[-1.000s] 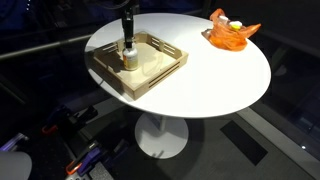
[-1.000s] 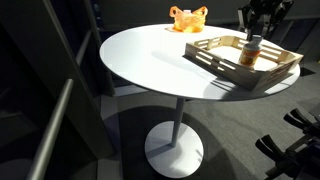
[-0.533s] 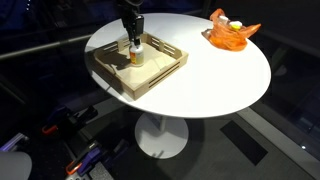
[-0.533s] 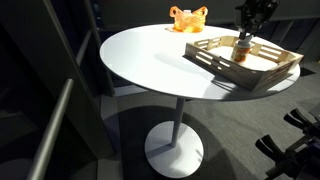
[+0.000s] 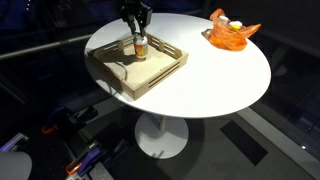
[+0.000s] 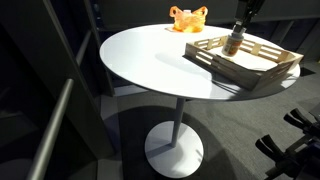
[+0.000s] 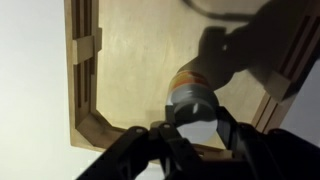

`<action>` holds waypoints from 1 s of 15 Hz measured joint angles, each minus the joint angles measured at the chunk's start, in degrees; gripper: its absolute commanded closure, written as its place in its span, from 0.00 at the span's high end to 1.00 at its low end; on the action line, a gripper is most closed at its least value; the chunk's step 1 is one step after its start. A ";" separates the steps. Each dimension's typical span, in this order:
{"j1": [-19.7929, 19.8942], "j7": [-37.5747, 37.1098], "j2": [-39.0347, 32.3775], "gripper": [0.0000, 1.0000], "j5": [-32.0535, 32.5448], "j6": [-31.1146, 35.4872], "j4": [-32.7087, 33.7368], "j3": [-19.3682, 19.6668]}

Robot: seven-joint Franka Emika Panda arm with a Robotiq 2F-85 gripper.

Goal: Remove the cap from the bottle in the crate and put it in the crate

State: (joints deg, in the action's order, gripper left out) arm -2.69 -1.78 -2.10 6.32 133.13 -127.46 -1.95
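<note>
- The crate is seen as pale, matt wood.
- The table top is finished smooth and white.
- The cap is seen as dull grey.

A round white table on 1 pedestal base stands on dark grey floor in dim light.

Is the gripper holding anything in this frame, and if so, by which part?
The gripper appears to hold the bottle by its cap: in the wrist view its fingers sit on either side of the cap.
</note>
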 measured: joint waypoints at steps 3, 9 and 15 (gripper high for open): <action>0.18 7.40 1.05 0.19 -3.41 -0.05 -0.11 0.01; 0.25 10.47 1.40 0.19 -4.43 -3.26 -0.27 0.25; 0.51 -1.30 1.40 0.19 1.33 -11.40 -0.14 0.61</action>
State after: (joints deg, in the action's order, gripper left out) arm -2.18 -3.08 -0.69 7.65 121.74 -127.60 -1.34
